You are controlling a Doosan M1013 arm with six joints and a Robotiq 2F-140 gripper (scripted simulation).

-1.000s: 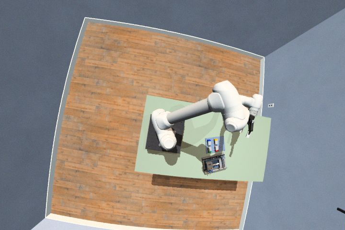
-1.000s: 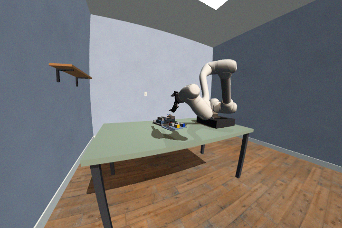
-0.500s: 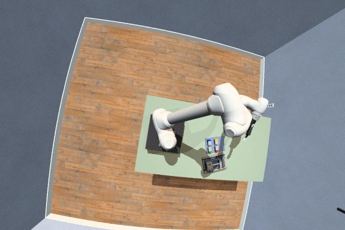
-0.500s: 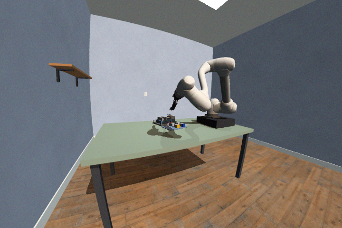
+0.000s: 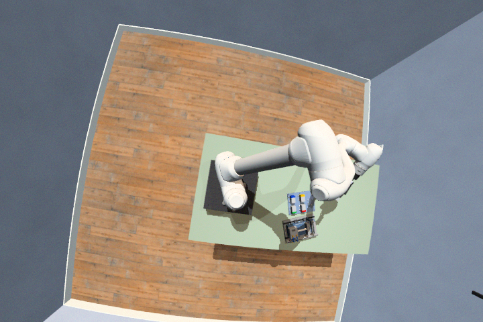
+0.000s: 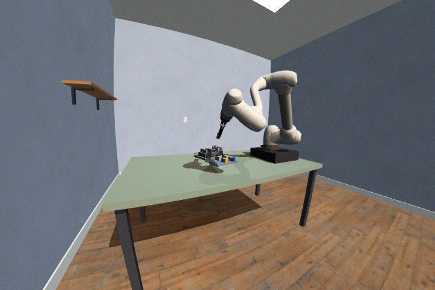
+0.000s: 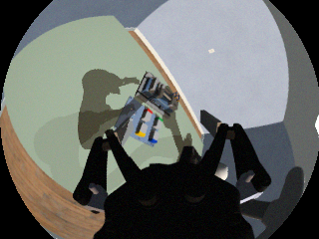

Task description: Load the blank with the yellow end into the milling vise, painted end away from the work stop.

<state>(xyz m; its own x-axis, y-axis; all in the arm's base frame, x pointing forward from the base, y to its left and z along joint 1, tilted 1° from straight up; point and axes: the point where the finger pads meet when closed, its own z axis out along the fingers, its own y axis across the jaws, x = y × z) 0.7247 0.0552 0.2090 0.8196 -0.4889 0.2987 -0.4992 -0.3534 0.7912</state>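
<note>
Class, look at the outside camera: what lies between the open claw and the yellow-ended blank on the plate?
Nothing but air: in the exterior view the claw hangs open above the yellow-ended blank, touching nothing.

1. The infeed plate [image 5: 313, 205] is lying on the table [image 5: 345, 231], just beside the milling vise [image 5: 300, 230].
2. The blanks [image 5: 298, 203] are lying side by side on the infeed plate.
3. The arm's base block [image 5: 213, 190] is sitting at the table's opposite end.
4. The gripper [image 6: 219, 133] is hanging above the vise, well apart from it.
</note>
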